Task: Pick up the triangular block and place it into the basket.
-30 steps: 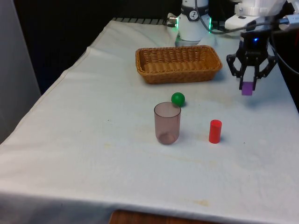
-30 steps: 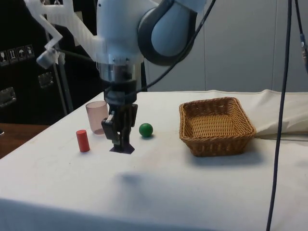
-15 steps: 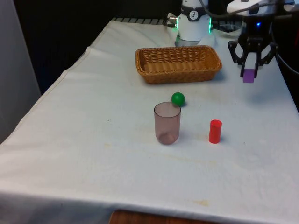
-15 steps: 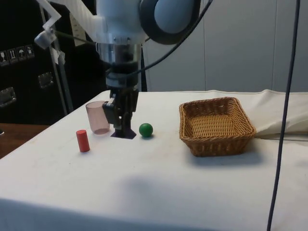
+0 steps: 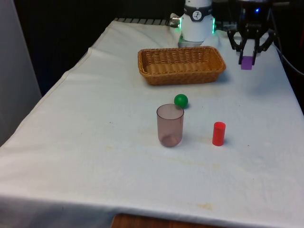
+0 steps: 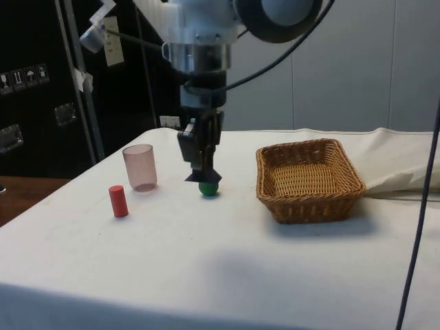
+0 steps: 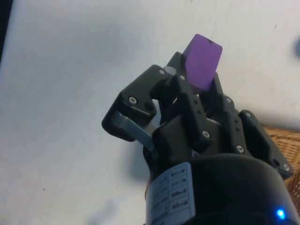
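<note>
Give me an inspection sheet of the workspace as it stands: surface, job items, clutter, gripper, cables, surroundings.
Surface: table under a white cloth, faint stains near the front edge.
Job's things: purple triangular block held in the air, beyond the basket's end on the front view's right; wicker basket with nothing seen inside.
Clutter: green ball, translucent brown cup standing upright, red cylinder upright; all apart from each other.
Gripper: gripper shut on the block, raised above the table, not over the basket.
Cables: black cables hanging in the side view.
Surroundings: black curtains behind; dark cabinets and pale panels at the side.
</note>
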Available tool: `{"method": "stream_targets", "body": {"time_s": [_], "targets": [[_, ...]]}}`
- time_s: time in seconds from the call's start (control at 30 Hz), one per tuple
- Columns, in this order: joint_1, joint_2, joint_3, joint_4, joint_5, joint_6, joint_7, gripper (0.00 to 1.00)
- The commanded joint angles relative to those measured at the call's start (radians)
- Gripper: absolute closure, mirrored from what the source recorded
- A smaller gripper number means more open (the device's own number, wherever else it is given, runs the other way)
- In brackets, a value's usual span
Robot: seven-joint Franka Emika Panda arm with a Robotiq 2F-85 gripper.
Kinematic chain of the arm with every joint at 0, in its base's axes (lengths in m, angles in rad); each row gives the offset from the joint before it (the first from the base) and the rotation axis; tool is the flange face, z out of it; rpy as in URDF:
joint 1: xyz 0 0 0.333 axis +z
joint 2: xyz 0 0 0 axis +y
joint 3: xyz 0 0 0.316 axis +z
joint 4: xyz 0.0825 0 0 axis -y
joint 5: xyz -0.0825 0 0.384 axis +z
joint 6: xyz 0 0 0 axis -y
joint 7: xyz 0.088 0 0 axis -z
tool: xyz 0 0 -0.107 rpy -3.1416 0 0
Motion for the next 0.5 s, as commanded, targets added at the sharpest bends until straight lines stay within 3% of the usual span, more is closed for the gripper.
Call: {"method": "stream_targets", "body": {"time_s": [0.0, 0.27, 0.3, 0.33, 0.47], "targets": [[0.0, -0.01, 0.0, -0.01, -0.001, 0.0, 0.0, 0.66], [-0.006, -0.111, -0.004, -0.11, -0.021, -0.008, 0.003, 0.66], [-0.002, -0.102, -0.002, -0.103, -0.006, -0.005, -0.004, 0.66], [-0.008, -0.129, -0.006, -0.129, -0.021, -0.008, -0.001, 0.66], [-0.012, -0.162, -0.012, -0.166, -0.021, -0.007, -0.013, 0.66]]}}
